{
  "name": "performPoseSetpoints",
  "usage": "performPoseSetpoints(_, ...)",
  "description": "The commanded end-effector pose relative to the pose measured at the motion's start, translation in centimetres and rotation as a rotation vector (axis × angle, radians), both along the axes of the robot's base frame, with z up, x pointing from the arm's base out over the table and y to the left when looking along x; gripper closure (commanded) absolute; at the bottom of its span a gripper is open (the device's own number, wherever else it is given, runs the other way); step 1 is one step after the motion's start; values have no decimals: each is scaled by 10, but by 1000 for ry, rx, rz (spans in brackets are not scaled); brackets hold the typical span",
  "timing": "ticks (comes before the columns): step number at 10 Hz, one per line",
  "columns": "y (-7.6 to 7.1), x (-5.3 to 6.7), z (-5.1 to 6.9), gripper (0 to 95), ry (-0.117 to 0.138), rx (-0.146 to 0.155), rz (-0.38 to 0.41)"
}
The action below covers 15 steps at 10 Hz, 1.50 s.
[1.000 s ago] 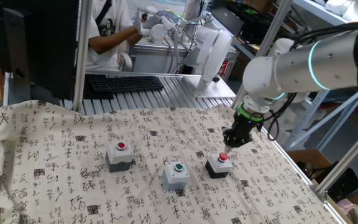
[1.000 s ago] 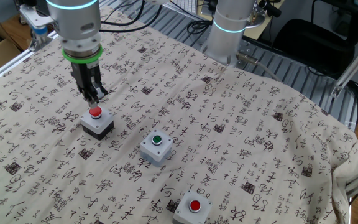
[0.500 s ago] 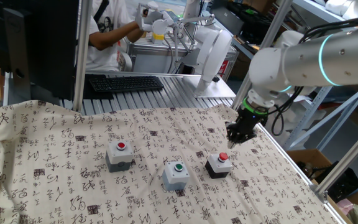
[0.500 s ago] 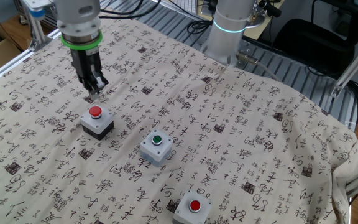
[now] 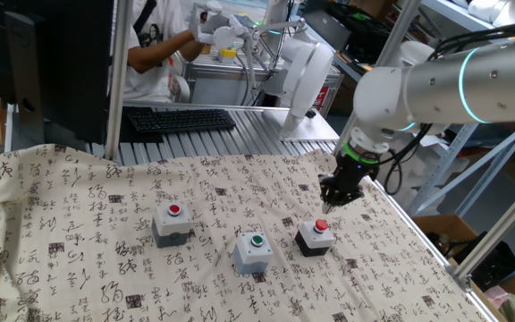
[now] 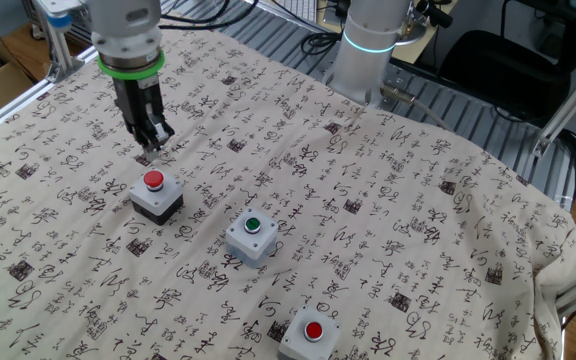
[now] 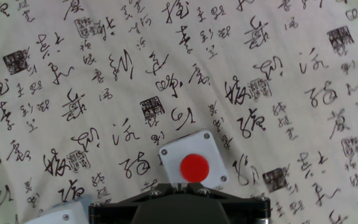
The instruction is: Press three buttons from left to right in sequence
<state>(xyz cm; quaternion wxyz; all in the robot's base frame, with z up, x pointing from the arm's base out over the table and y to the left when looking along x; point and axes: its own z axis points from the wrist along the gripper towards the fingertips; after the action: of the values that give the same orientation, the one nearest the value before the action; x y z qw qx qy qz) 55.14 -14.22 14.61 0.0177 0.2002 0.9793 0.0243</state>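
Since one second ago, end effector lifted off black-box button, now hovering above, slightly far. Finger state: closed. Grey red-cap button left, green-cap button centre on worktop. Risk: you re-descend and double-press the right button, breaking sequence.

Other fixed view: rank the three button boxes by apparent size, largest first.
1. grey box with red cap, though cut off by the frame edge
2. grey box with green cap
3. black box with red cap, slightly smaller; it sits farthest from the camera, which may explain it
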Motion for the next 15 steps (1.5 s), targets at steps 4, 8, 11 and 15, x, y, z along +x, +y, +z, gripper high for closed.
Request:
performPoseSetpoints(4, 37, -6, -7, 950, -1, -4, -64)
performPoseSetpoints(8, 50, -3, -14, 950, 3, 1, -84)
performPoseSetpoints(11, 51, -2, -15, 950, 8, 1, -83)
performPoseSetpoints(15, 51, -1, -16, 950, 11, -7, -73)
